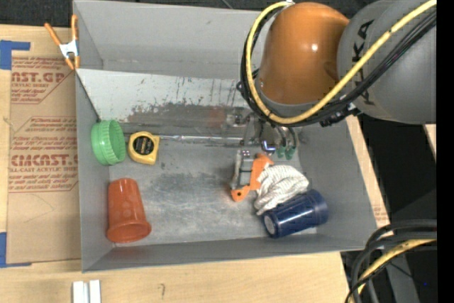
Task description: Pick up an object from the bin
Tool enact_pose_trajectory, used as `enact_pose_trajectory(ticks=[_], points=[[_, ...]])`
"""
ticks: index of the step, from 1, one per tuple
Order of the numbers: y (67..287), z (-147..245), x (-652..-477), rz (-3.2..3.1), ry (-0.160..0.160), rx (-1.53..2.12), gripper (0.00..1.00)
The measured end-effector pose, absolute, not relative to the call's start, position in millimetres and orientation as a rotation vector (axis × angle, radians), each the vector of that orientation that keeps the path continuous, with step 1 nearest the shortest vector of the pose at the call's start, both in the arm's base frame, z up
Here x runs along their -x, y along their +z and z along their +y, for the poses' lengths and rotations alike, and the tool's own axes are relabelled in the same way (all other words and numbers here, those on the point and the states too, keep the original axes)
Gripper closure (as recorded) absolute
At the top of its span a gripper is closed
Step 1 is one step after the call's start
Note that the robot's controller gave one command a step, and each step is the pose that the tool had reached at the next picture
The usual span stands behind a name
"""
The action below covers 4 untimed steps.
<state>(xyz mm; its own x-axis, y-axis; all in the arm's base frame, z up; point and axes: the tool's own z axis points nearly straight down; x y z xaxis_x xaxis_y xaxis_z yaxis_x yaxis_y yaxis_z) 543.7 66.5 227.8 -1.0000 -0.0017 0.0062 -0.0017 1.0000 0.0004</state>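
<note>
Gripper (257,152) hangs low over the bin (170,39) floor, right of centre, under the arm's orange wrist cover. We cannot tell whether it is open or closed; the cover hides too much.

Nearest thing below it: a small orange plastic piece (248,181), clip-like and bent, lying flat just beneath the gripper. We judge it light, stiff and somewhat slick, so it is likely to skate or flip if pinched off-centre. Best hold looks to be across its narrow middle, pressing straight down.

Obstruction: a white rope bundle (282,184) touches the piece on its right side. It is soft, and strands could snag and come up with the piece. A dark blue cup (296,213) lies on its side against the bundle, nearer the front wall.

Well apart at the left are a green lid (108,142), a yellow tape measure (143,148) and an orange-red cup (126,211). None of these is in the way.
</note>
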Motion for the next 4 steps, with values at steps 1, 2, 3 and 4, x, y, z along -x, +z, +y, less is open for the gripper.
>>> enact_pose_trajectory(ticks=[1, 2, 3, 4], points=[[232.4, 66.1, -545.3, -3.144, -0.002, -0.001, 0.0], [231.7, 65.1, -544.2, -3.145, -0.003, -0.01, 0.0], [224.0, 44.8, -535.2, -3.139, 0.003, -0.096, 0.0], [203.8, 20.3, -529.2, -3.14, -0.003, -0.187, 0.0]])
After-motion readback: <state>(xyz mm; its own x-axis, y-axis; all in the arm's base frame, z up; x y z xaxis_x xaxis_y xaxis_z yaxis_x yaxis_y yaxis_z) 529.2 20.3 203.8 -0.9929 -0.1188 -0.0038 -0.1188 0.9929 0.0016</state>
